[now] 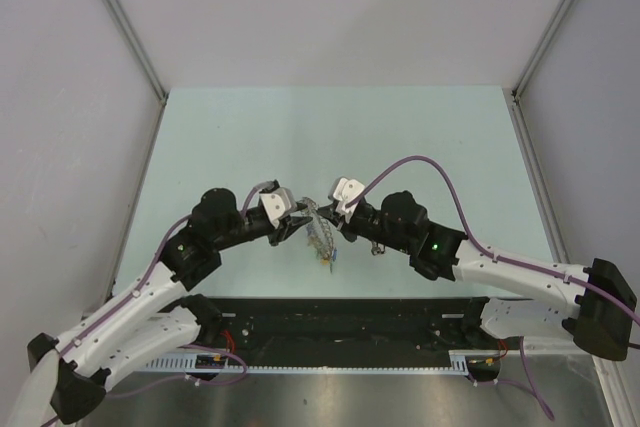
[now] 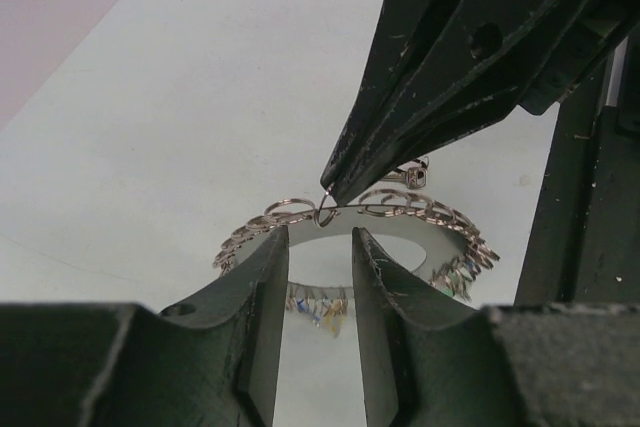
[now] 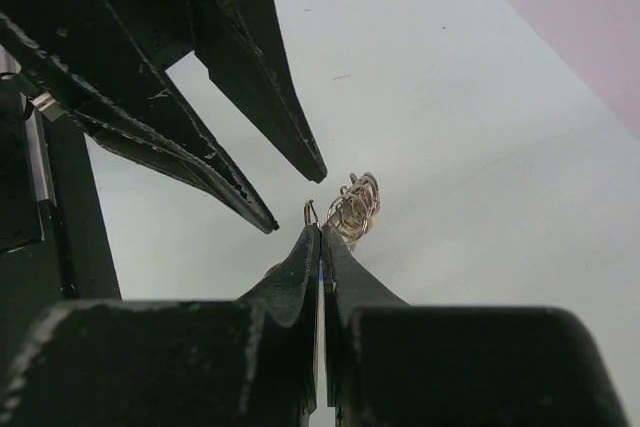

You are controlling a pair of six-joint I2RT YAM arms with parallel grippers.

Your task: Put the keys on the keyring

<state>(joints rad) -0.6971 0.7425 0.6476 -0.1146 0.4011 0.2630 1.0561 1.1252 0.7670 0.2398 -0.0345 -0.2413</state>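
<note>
Status: pinching keyring [image 2: 285,213] rim loop [image 3: 310,212] in clenched right tool [image 3: 318,229]; holding left tool [image 2: 319,237] released, empty, tips flanking same loop from opposite side.

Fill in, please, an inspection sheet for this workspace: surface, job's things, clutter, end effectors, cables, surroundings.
Surface: pale green table, matte.
Job's things: keyring at the centre, between the two arms; coloured keys hang on it.
Clutter: small metal piece to the right of the keyring, perhaps a loose key.
End effectors: left end effector open, tips at the keyring's rim; right end effector shut on a small wire loop of the keyring.
Cables: purple cables along both arms, away from the keyring.
Surroundings: grey walls with metal posts; black beam and shiny metal surface at the front.
</note>
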